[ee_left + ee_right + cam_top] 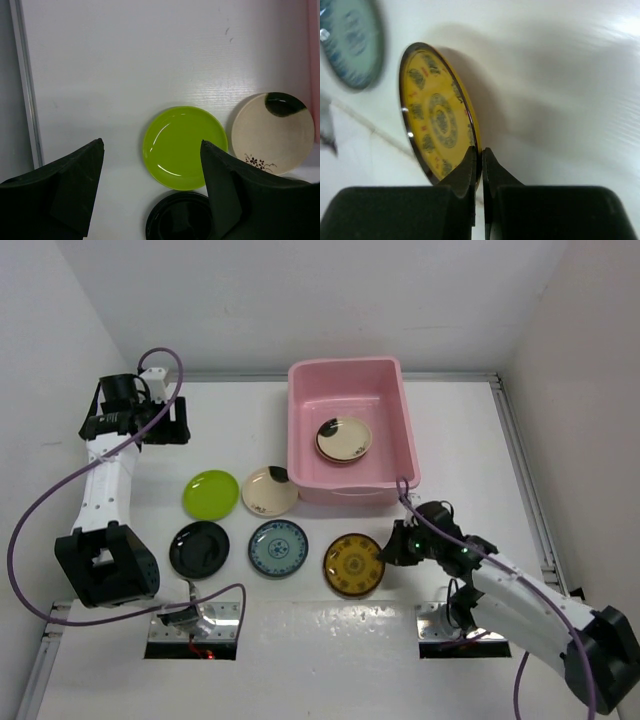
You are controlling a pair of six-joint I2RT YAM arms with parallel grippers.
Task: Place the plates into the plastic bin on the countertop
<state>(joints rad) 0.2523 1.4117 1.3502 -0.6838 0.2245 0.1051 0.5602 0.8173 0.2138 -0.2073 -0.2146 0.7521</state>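
The pink plastic bin (304, 430) stands at the back centre of the white countertop (240, 410), with a cream and black plate (344, 439) stacked inside. In front lie a lime green plate (211, 494), a cream plate (269, 491), a black plate (199, 548), a blue-patterned plate (278, 547) and a yellow-brown patterned plate (353, 564). My right gripper (392, 551) is shut on the yellow-brown plate's right rim (437, 115), fingertips (481, 155) pinching its edge. My left gripper (158, 423) is open and empty, high above the green plate (184, 146); the cream plate (272, 132) and black plate (180, 217) show too.
White walls edge the countertop on the left, back and right. Metal rails run along the table's left and right edges (520, 460). A purple cable (60, 490) loops beside the left arm. Two cut-outs sit at the near edge by the arm bases.
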